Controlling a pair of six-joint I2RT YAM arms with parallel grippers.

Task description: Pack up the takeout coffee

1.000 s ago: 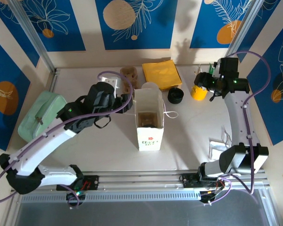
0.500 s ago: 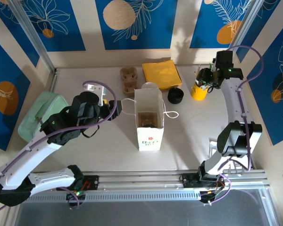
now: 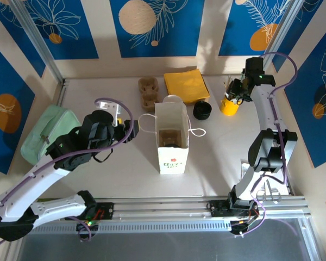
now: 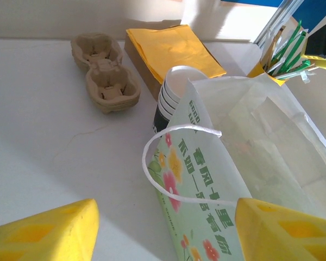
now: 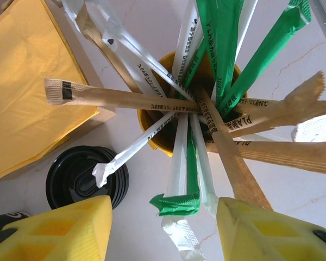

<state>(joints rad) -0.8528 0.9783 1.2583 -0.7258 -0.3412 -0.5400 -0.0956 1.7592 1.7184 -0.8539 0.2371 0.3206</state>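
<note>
Left arm: it has been drawn back from the paper bag [image 3: 171, 157] toward the left edge of the tabletop [image 3: 217, 157]; a second ago it was close to the bag's left side
Left gripper [image 4: 163, 228]: it is held with the jaws wide apart and nothing between them, and is pointed at the bag's looped handle from just short of it
Right arm: it has been lowered and is now poised over the yellow cup [image 3: 229, 105] of wrapped straws and stirrers
Right gripper [image 5: 163, 223]: the jaws are seen apart and are being narrowed; loose ends of a green and a white wrapper hang in the gap, but no grip on either is shown
Takeout coffee: no lidded white cup is made out on the bare tabletop; a brown shape [image 3: 170, 138] with a darker middle is seen at the bottom of the bag, in the middle of the tabletop, and whether that is the coffee cannot be told
Not the coffee: the stack of lidless cups [image 3: 174, 99] just behind the bag, and the pile of black lids [image 3: 202, 111] between the bag and the yellow cup
Meaning for the task: the left arm's work at the bag is judged to be done, and a straw or stirrer is judged to be the next thing fetched for it
Risk: the wrappers are fanned and crossed, so more than one may be pinched, or the yellow cup may be tipped
</note>
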